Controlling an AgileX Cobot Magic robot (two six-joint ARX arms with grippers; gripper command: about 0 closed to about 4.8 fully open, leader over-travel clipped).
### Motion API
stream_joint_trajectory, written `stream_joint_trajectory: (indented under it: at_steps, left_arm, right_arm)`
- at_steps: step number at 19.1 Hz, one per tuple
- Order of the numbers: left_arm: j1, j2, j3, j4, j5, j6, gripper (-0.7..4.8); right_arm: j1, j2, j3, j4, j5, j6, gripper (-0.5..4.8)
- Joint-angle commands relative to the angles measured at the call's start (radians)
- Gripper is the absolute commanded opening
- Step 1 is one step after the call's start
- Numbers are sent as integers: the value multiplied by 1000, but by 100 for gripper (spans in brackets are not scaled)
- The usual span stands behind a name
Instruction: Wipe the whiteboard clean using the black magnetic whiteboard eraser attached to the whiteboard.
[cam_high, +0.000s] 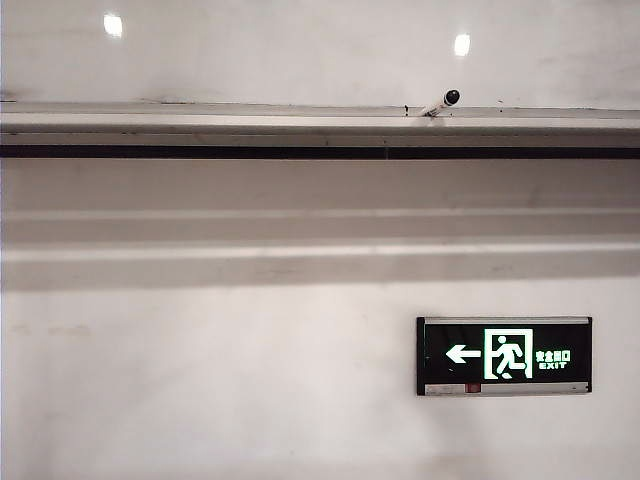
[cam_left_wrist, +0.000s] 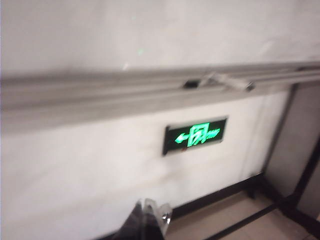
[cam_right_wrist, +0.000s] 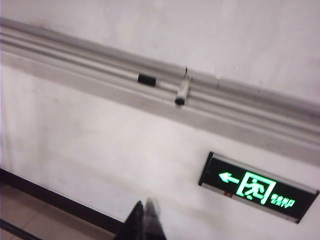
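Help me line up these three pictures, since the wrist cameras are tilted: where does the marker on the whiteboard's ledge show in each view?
Exterior view: the marker lies on the ledge, right of centre, dark cap toward the right.
Left wrist view: blurred, on the ledge right of centre.
Right wrist view: on the ledge near the middle, beside a small black piece.
Shared landmark: the green exit sign on the wall below.

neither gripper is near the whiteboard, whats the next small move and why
Probably raise the right gripper toward the whiteboard above the ledge. Both it and the left gripper hang low near the floor, holding nothing, the right one shut. No eraser is clearly in view; a small black piece on the ledge needs a closer look.
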Motion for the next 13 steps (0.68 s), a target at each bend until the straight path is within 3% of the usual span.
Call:
stream_joint_trajectory:
  at_steps: [1, 4, 8, 13]
  left_arm:
    - [1, -56, -99, 22, -22, -18, -6]
    - [1, -89, -183, 73, -21, -13, -6]
    - [1, -95, -270, 167, 8, -21, -6]
    - [1, -97, -364, 284, 15, -21, -6]
  right_arm:
    - [-1, -120, -137, 21, 51, 40, -5]
    - [0, -225, -231, 18, 158, 41, -5]
    - [0, -327, -261, -40, 105, 97, -5]
    - [0, -363, -260, -83, 113, 97, -5]
